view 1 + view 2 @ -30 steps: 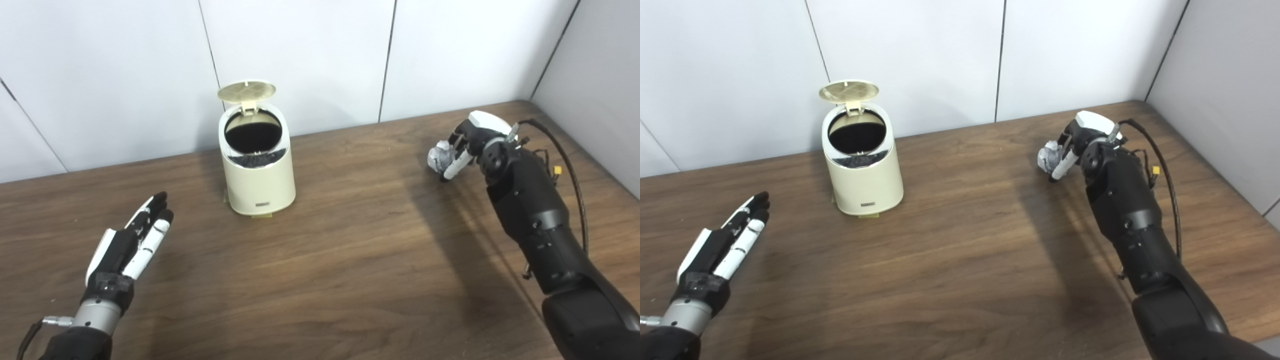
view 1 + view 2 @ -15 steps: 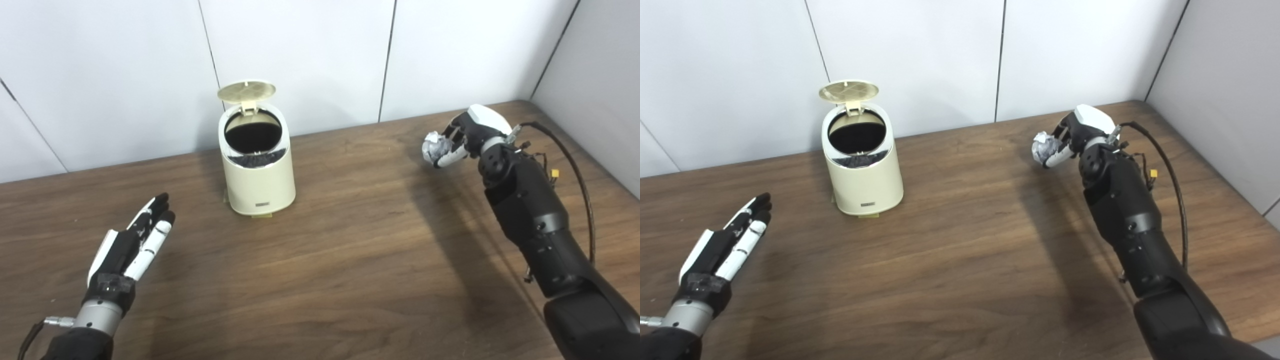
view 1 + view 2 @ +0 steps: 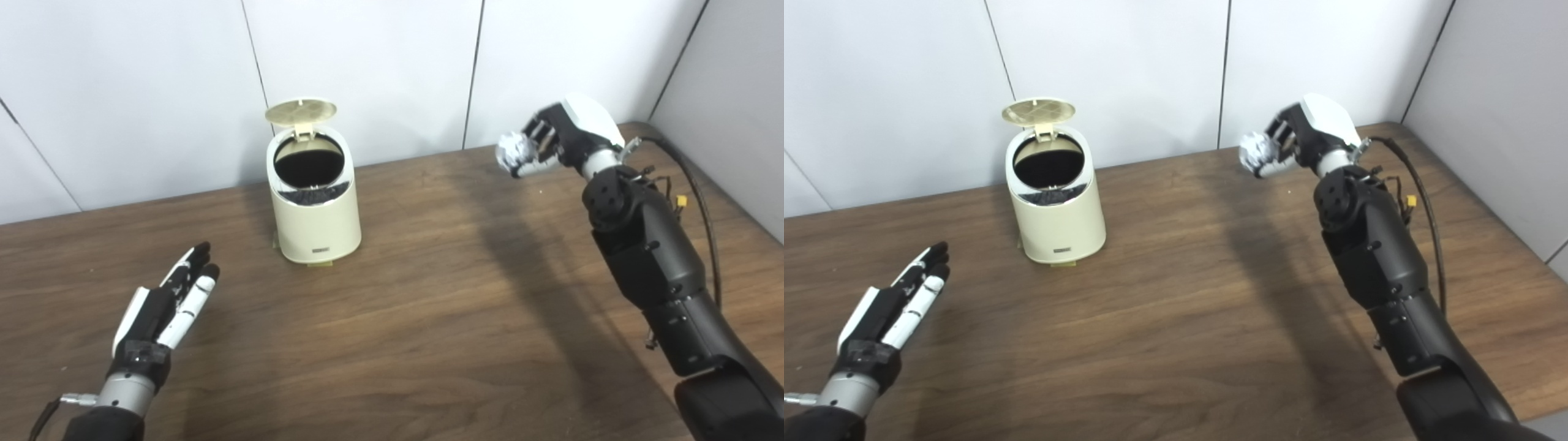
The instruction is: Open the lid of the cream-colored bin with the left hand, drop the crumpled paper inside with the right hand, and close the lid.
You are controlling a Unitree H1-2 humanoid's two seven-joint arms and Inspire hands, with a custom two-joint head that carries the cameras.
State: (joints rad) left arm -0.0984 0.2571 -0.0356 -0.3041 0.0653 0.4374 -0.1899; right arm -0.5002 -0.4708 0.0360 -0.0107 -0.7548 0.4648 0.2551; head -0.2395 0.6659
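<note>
Left eye view: right robot hand (image 3: 566,131) clutches crumpled paper (image 3: 511,153); left robot hand (image 3: 165,303) flat, empty; bin (image 3: 315,205) open.

This looks like a robot test cell in a lab rather than a home or office. A dark brown wood-grain tabletop (image 3: 429,318) is boxed in at the back and on the right by plain pale grey wall panels (image 3: 367,67) with thin dark seams between them — bare partitions with no decoration, shelves or windows. Two black humanoid robot arms reach in from the bottom edge, and the right one carries an exposed black cable (image 3: 698,202) with a small yellow connector (image 3: 681,199) looped along it — working hardware left uncovered. The one household item, a small cream-colored plastic bin (image 3: 315,208) with its round lid flipped up, stands alone like a prop.
</note>
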